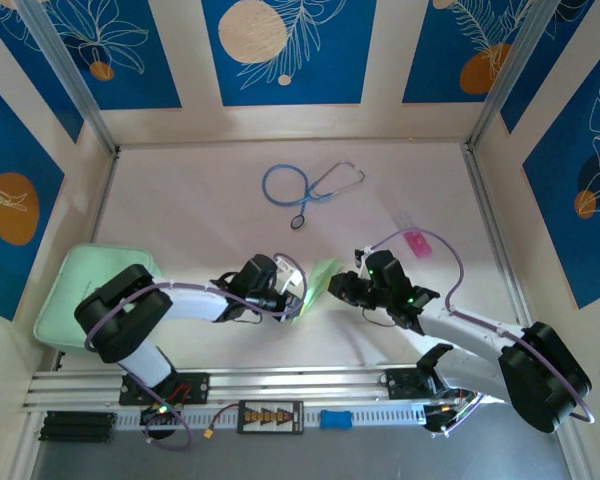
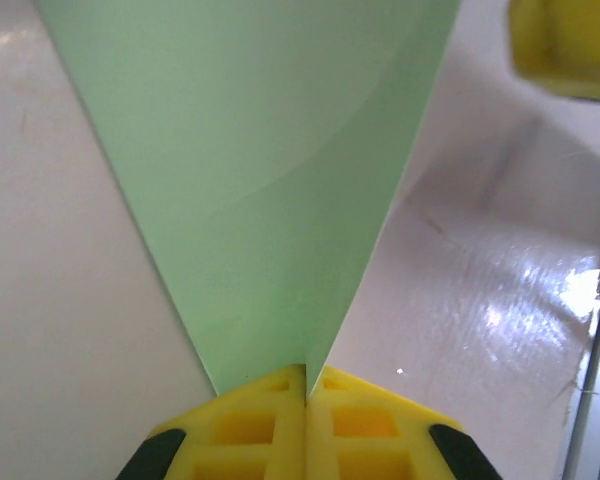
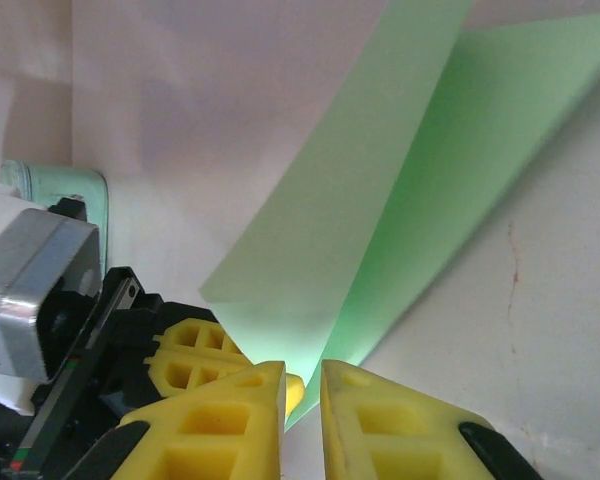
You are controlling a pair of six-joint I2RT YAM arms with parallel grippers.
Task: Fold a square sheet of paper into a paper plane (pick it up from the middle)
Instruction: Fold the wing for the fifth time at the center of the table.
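Here, folded pale green sheet, left tool pinching it, right tool slightly parted

Robot lab cell, blue-patterned panel walls, aluminium mounting rail

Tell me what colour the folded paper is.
Pale green, plain and unmarked. The paper shows best in the right wrist view.

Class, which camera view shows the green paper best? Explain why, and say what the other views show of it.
Right wrist: the paper is seen close up, with two layers, one folded over the other. In the left wrist view it is a single flat wedge, its fold hidden. In the top external view it is a small sliver.
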